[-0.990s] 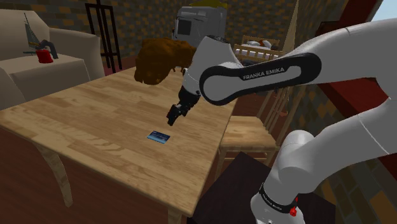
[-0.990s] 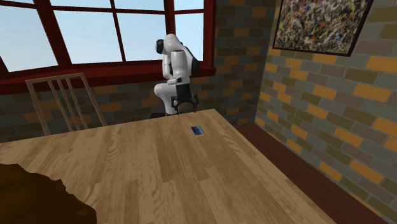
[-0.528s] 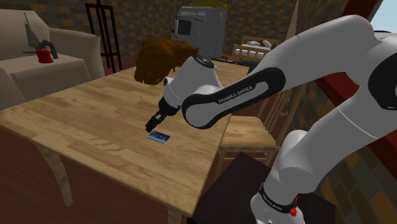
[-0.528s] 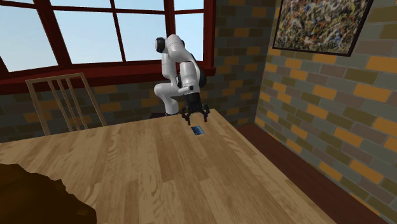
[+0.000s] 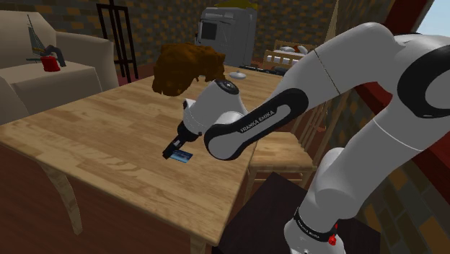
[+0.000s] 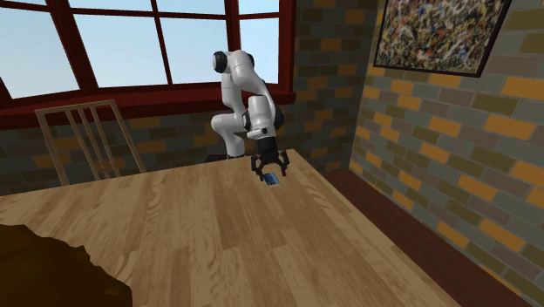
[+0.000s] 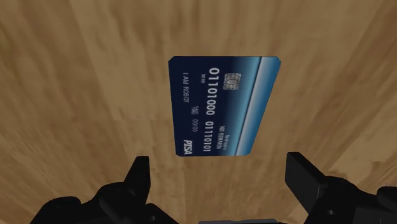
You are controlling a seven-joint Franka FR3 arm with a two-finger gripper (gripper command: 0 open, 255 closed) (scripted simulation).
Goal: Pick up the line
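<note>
- Closing in for the grasp: this looks like the final part of the approach, with the gripper (image 7: 217, 168) low over the table (image 5: 108, 137) and nothing lifted yet.
- Gripper state: fingers spread wide apart, holding nothing, no contact with the card visible.
- Next move, as a judgement: descend until the fingertips flank the card, then close across its short width. The card is thin and flat on the wood, so the tips probably need to reach the surface to catch its edges, and it may slide rather than lift.
- Near item: wooden chair (image 5: 285, 155), tucked at the table's right edge, beside the arm (image 5: 245, 126).
- Task item: blue card (image 7: 219, 105) with white numerals and a chip, lying flat near the table's right edge. It sits directly below the gripper (image 5: 173, 151), and in the wrist view its short width falls inside the gap between the fingers.
- Second exterior view: gripper (image 6: 271, 172) just above the blue card (image 6: 272, 179).
- Far item: brown shaggy mass (image 5: 180, 68) at the table's far end, well apart from the card.
- Another far item: pale sofa (image 5: 72, 54), far left, beyond the table.
</note>
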